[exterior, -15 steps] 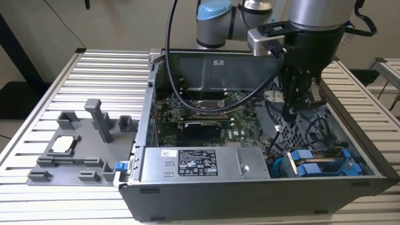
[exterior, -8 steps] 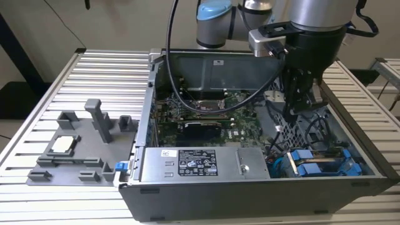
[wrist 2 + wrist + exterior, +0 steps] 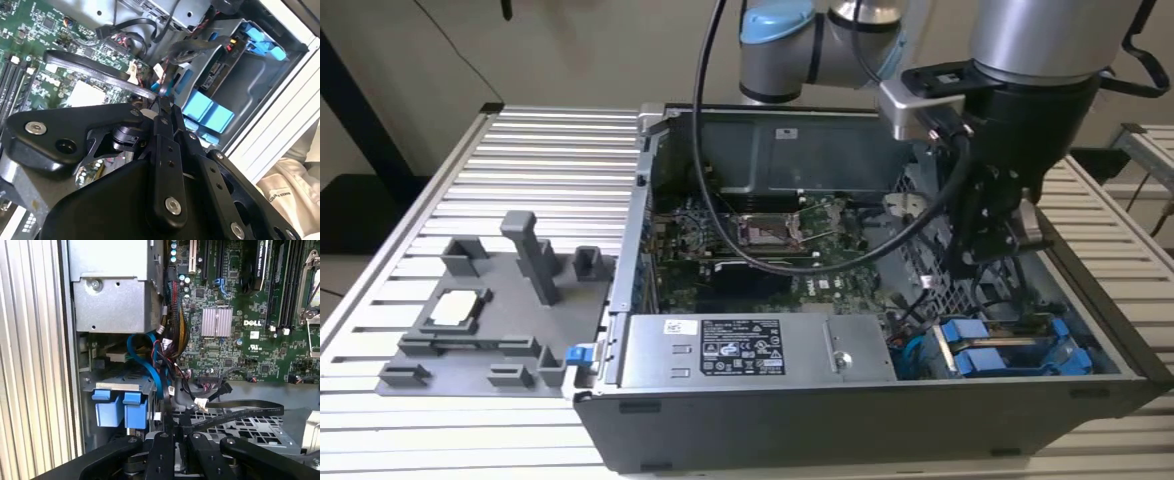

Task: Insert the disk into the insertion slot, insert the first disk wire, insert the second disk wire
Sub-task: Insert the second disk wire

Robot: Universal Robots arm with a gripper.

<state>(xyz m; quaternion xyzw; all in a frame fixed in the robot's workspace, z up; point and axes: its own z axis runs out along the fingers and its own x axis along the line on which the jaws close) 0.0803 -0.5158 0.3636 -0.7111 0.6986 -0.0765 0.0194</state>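
The disk, in its bright blue carrier (image 3: 987, 352), sits inside the insertion slot of the grey drive cage (image 3: 1067, 300) at the case's front corner, on the exterior view's right. Its blue end tabs (image 3: 120, 407) (image 3: 207, 112) face outward in both wrist views. My gripper (image 3: 983, 260) hangs just above and behind the cage. Its black fingers (image 3: 165, 450) stand close together on a thin black disk wire (image 3: 167, 405) that runs toward the disk's end. In the second wrist view my gripper (image 3: 162, 105) pinches the wire near the blue tabs. The wire's plug is hidden.
A grey labelled power-supply box (image 3: 747, 350) lies beside the cage. The green motherboard (image 3: 747, 240) fills the case floor, with loose blue (image 3: 150, 360) and black flat cables (image 3: 240, 407) over it. A grey fixture plate (image 3: 480, 320) rests on the slatted table to the exterior view's left.
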